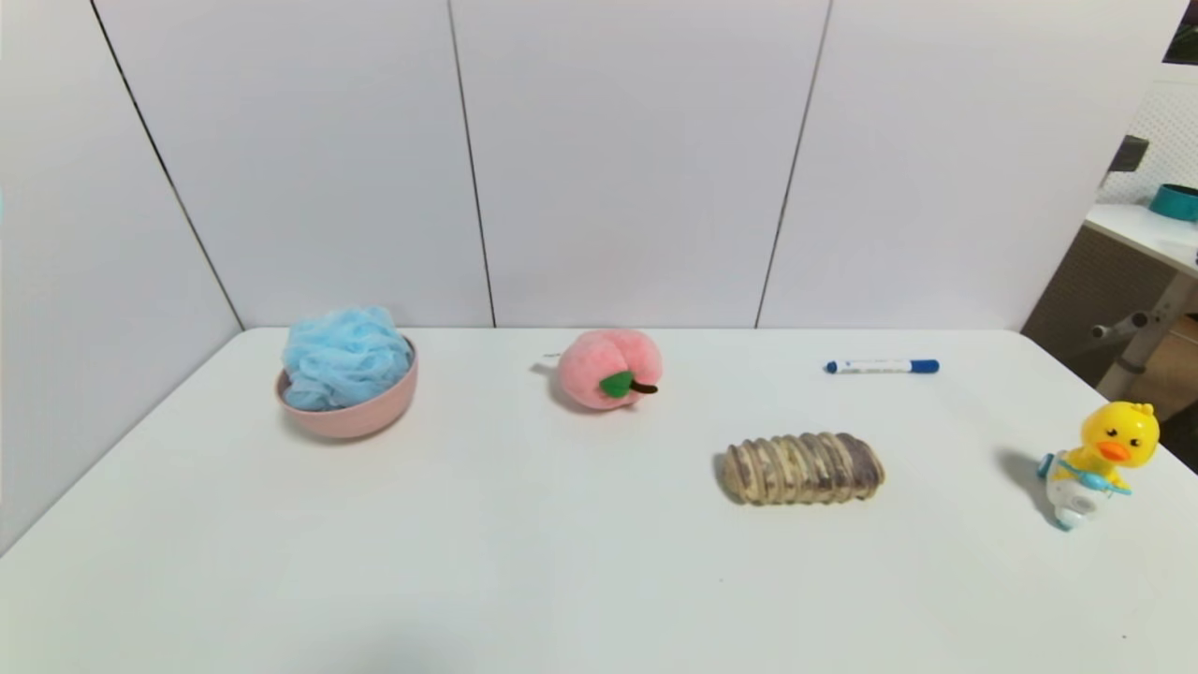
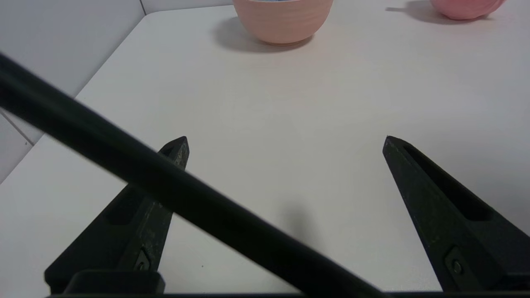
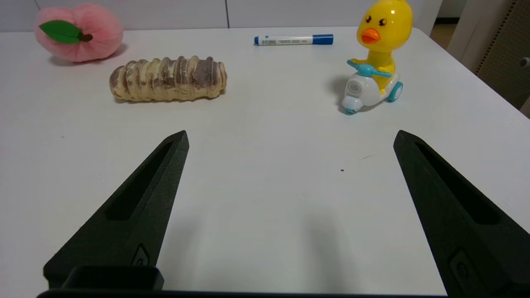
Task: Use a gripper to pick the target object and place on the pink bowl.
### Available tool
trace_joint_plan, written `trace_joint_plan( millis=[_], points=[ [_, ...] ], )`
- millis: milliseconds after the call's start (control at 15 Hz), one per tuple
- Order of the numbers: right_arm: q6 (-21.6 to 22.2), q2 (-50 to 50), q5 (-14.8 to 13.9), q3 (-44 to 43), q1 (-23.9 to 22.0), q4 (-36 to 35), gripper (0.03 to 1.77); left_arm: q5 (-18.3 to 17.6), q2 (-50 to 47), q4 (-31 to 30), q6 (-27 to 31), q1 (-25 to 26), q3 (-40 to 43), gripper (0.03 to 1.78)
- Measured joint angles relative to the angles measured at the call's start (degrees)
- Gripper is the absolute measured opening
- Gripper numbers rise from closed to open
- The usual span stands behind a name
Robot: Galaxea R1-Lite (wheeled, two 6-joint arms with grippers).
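Pouf is sitting in the pink bowl at the far left of the table, filling it and rising above the rim. We are judging the placing as already done, going by how things lie now.

Working left to right across the head view: bowl with pouf, then the plush peach near the middle toward the back, then the bread toy nearer us and right of centre, the marker behind it, and the duck toy at the right edge.

Neither arm is showing in the head view. In the left wrist view the left gripper is hanging over bare table with its fingers spread wide and nothing between them; a black cable is crossing in front of the lens. The bowl is lying ahead of this gripper, well apart, only its lower wall showing. In the right wrist view the right gripper is also standing wide apart and empty, with the bread toy, marker and duck ahead of it and the bowl out of sight.

The relation we are noting: the bowl and pouf are lying on the left arm's side, so the left gripper is the nearer one. The pouf is a ruffled ball with no long axis to speak of. We are seeing no contact between either gripper and any object.
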Motion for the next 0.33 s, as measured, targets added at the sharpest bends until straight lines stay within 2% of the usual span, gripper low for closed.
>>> trace_joint_plan(
  millis=[333],
  points=[
    [0.11,0.0,0.0,0.0,0.0,-0.21,1.71,0.01,0.0,0.02,0.02,0.0,0.0,1.69]
  ],
)
